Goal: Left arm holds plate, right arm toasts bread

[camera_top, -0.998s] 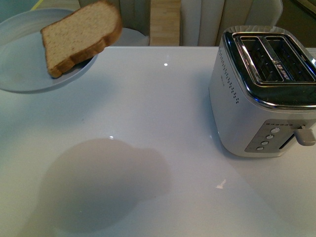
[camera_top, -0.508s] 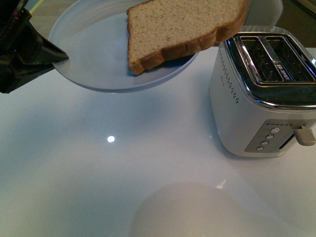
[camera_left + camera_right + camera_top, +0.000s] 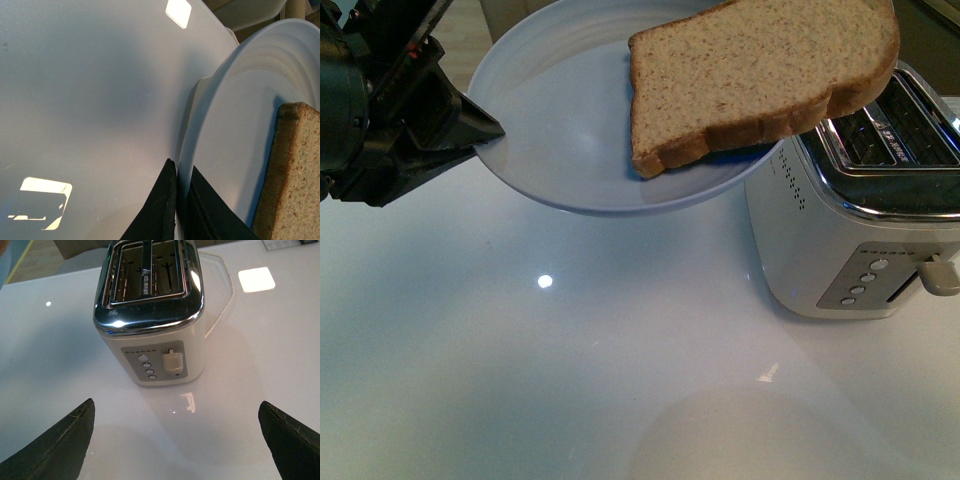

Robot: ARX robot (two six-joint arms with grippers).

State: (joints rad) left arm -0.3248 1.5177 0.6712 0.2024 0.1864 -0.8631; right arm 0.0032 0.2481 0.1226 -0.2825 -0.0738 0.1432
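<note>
Plate [image 3: 570, 130]: carries one slice of wholemeal bread [image 3: 760, 75]; hangs clear of the white table [image 3: 520, 350], with its right edge in front of the toaster [image 3: 850, 250] in the front view.

Bread: lies on the plate's right half, crust end past the rim, covering part of the toaster's top in the front view.

Left gripper [image 3: 181, 190]: clamps tight on the plate's rim, one finger on each face.

Right gripper [image 3: 175, 440]: spreads wide, fingers at opposite edges of the right wrist view; grips nothing; hovers above the table, facing the toaster's control side.

Toaster slots [image 3: 145, 275]: two, both empty.

Control panel: bears four round buttons [image 3: 147, 367] and a lever [image 3: 172, 361] at the upper end of its track.

Lettering on the strip between the slots: too small to read.
</note>
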